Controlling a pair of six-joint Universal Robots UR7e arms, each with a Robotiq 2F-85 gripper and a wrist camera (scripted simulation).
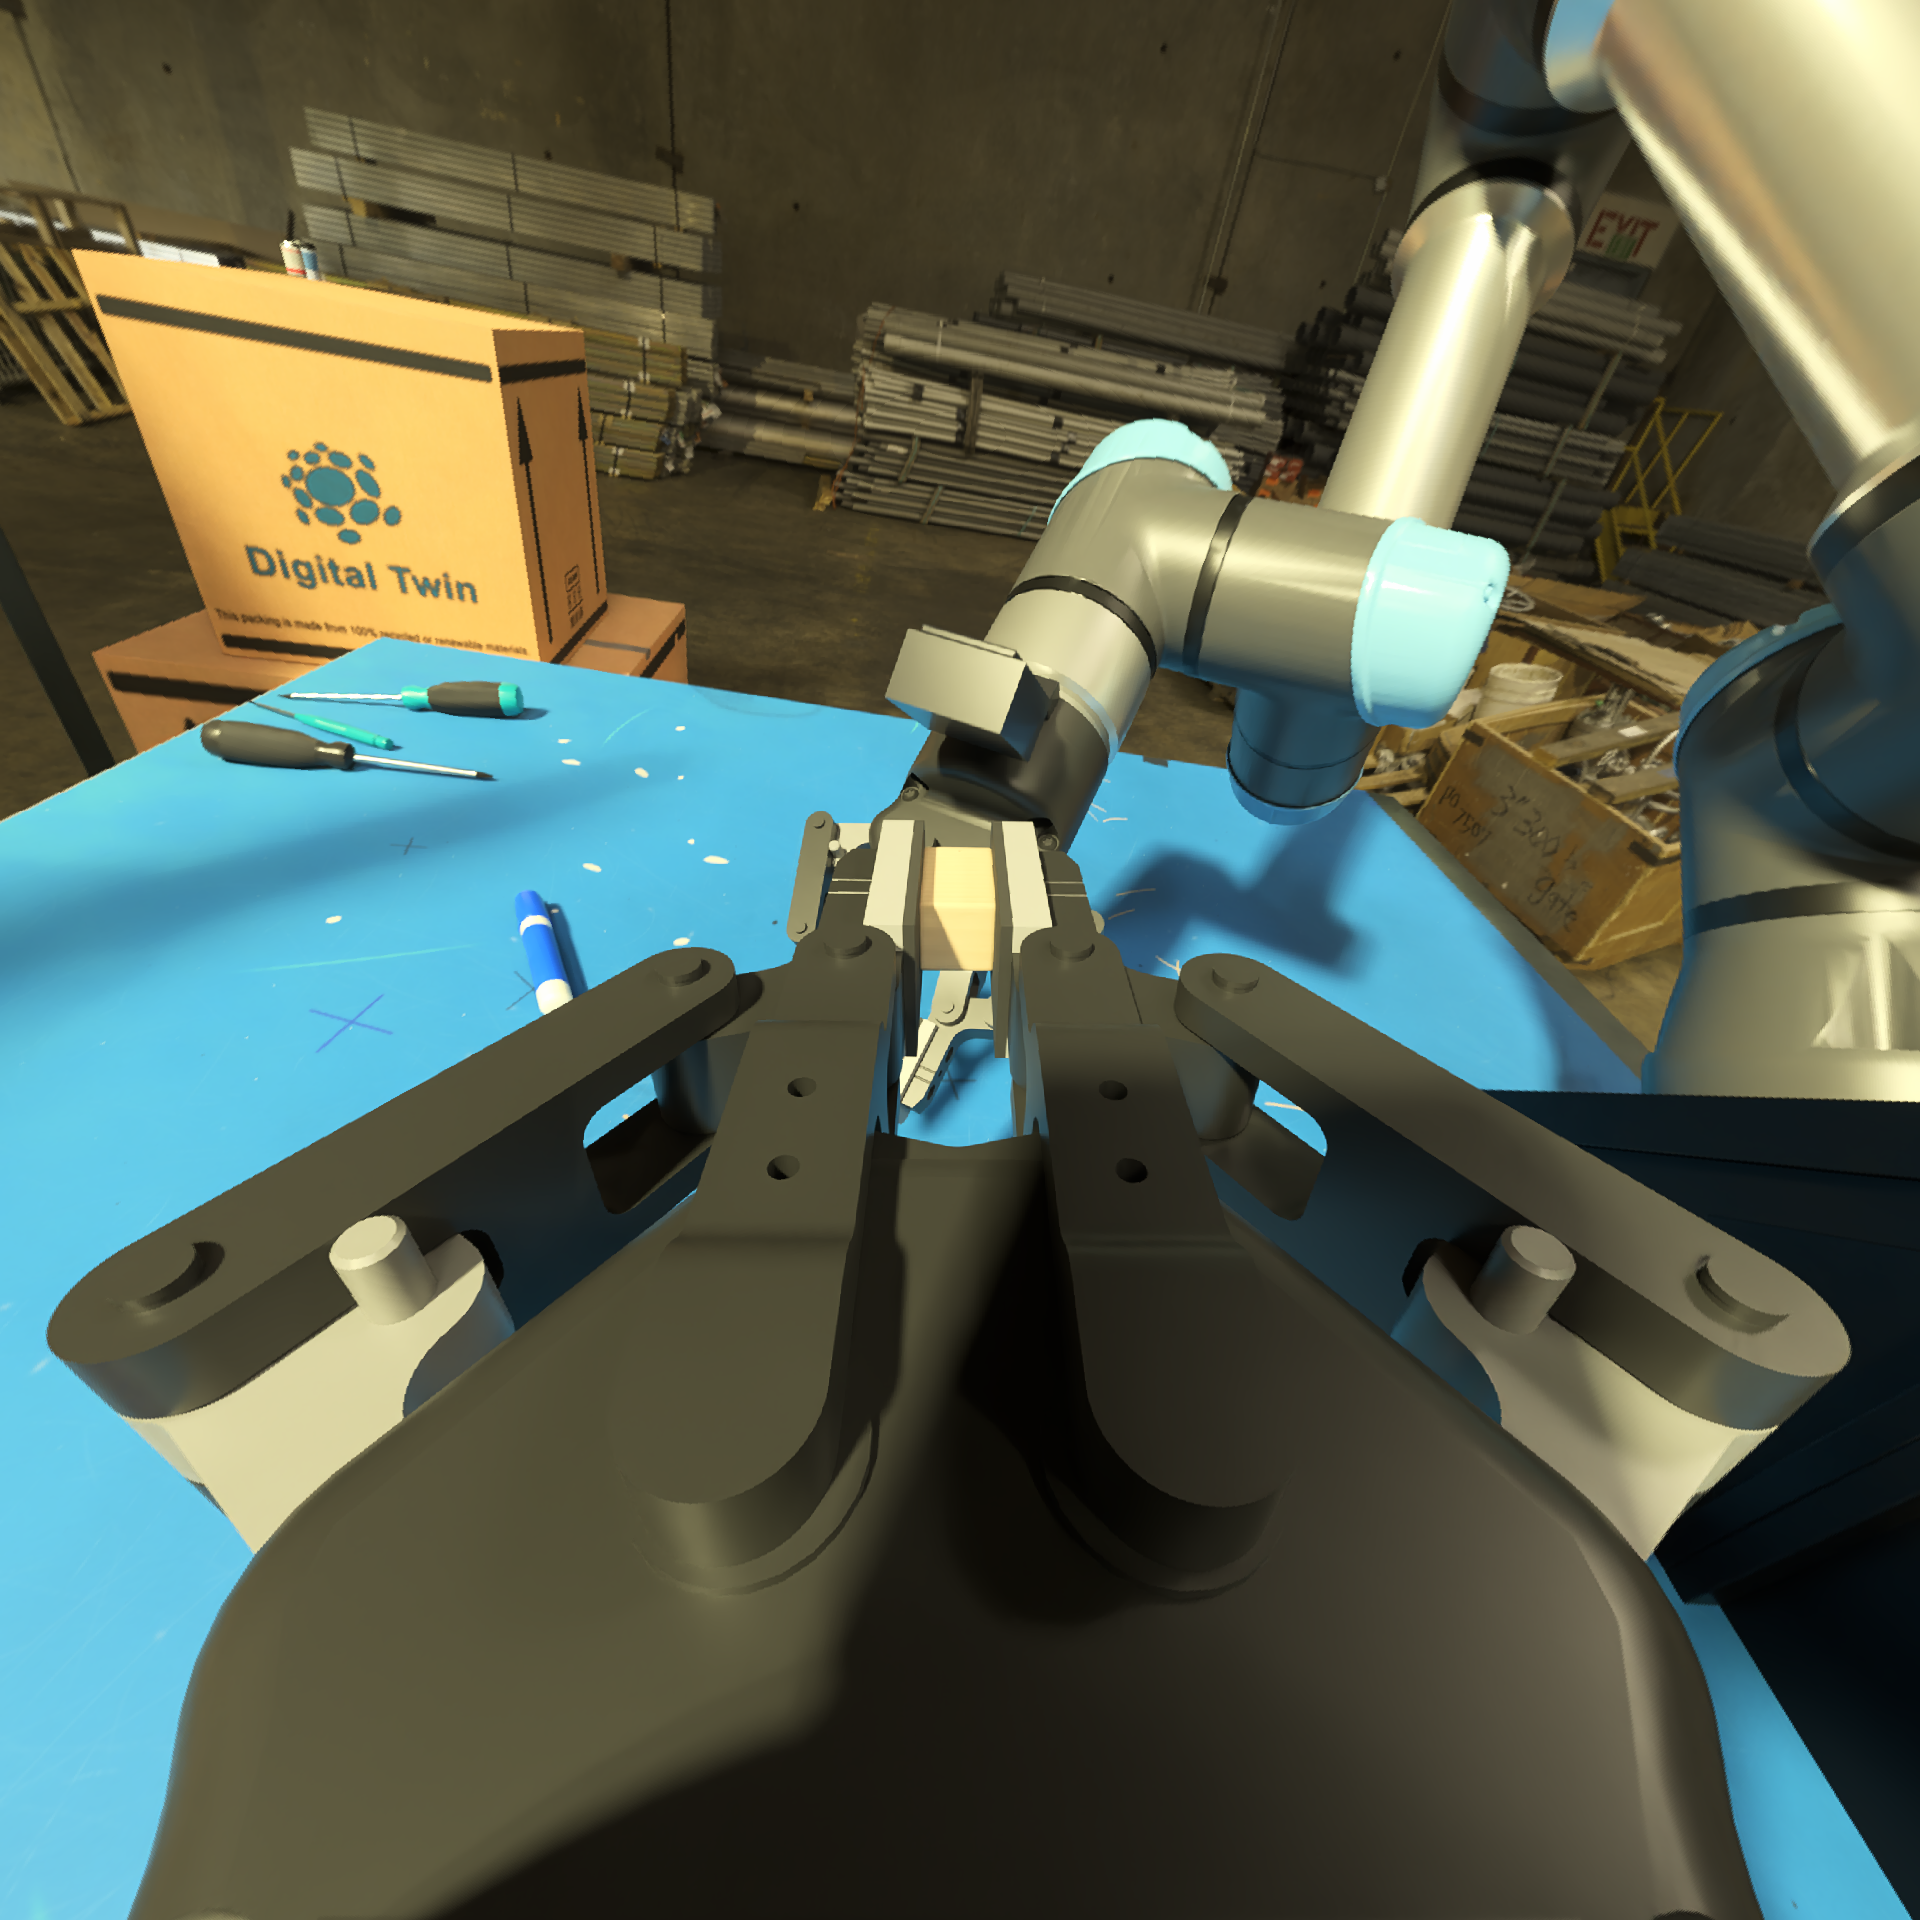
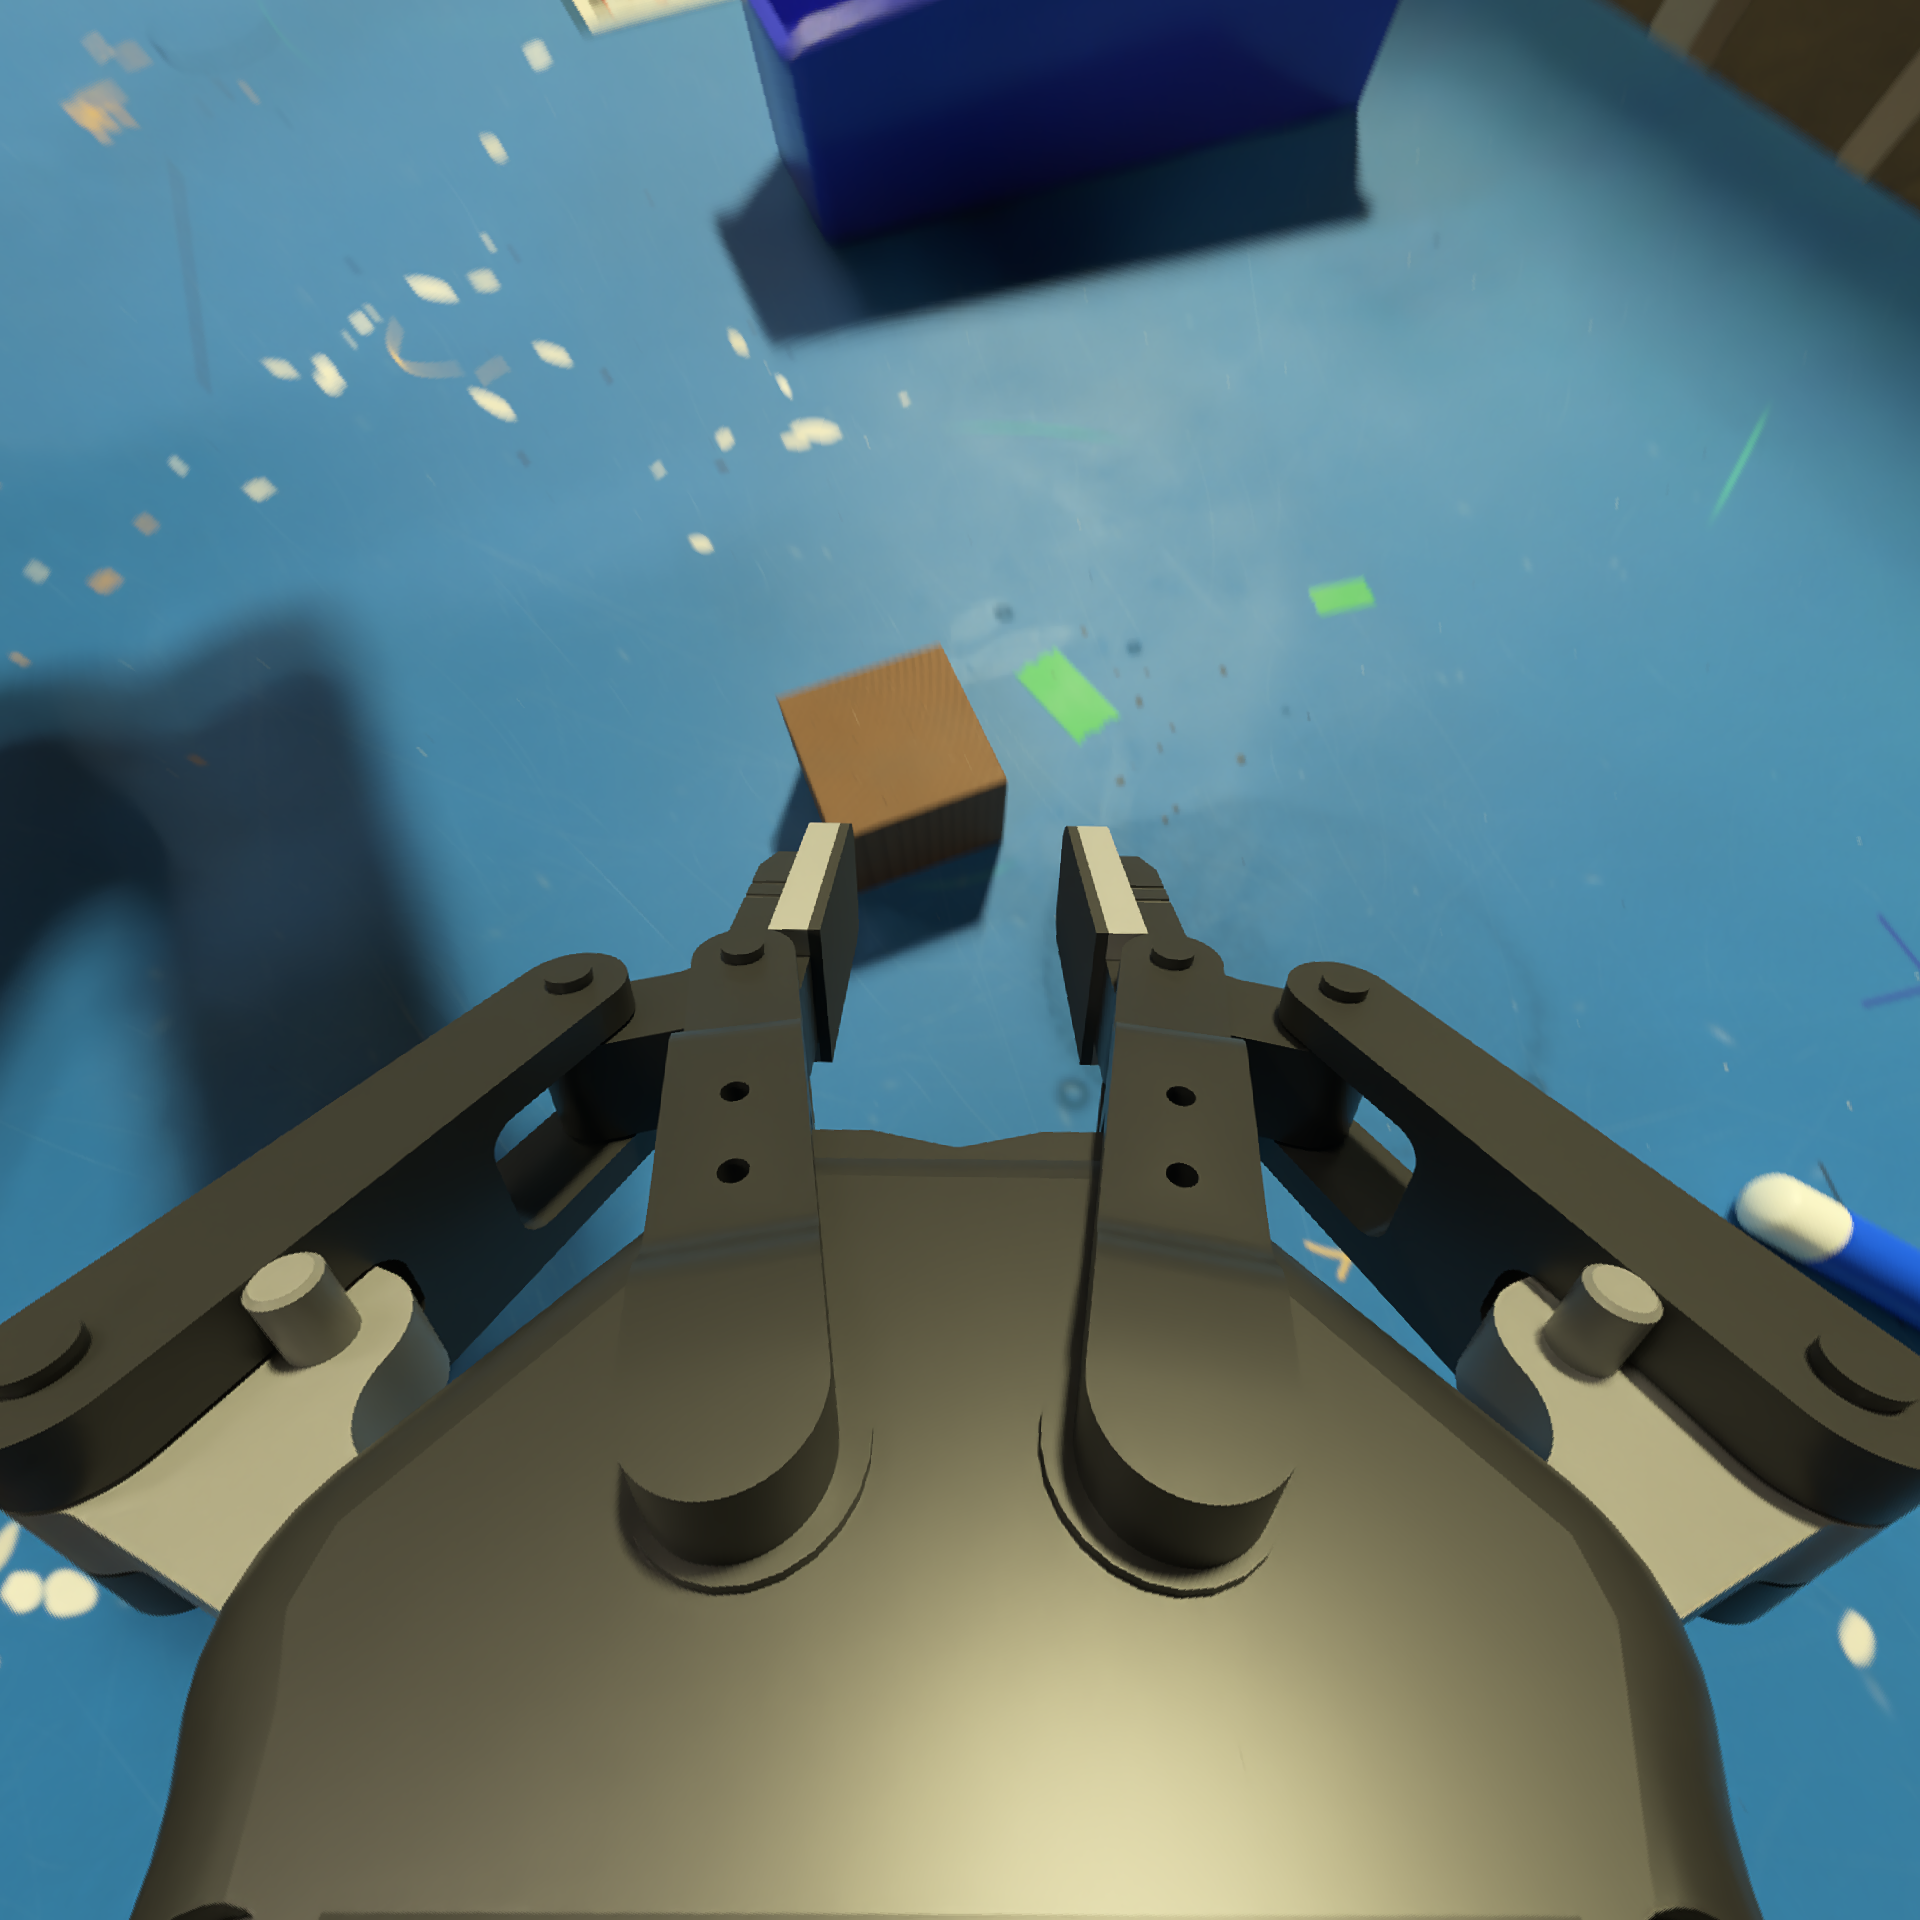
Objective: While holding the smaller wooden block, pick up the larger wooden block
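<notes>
Two blocks concern us: our left gripper (image 1: 958, 902) fingers pinch the pale block (image 1: 958, 906), while our right gripper (image 2: 958, 894) fingers gape wide just short of the brown block (image 2: 894, 764) on the worktop (image 2: 1455, 831), ready to straddle it.

From the left wrist we looked low across the blue table (image 1: 260, 1039) toward the other arm (image 1: 1195, 582); from the right wrist, steeply down, close. Both caught the marker (image 1: 542, 951).

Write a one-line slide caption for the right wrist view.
Open right gripper poised above the brown wooden block on the blue table, a dark blue bin beyond.
</notes>
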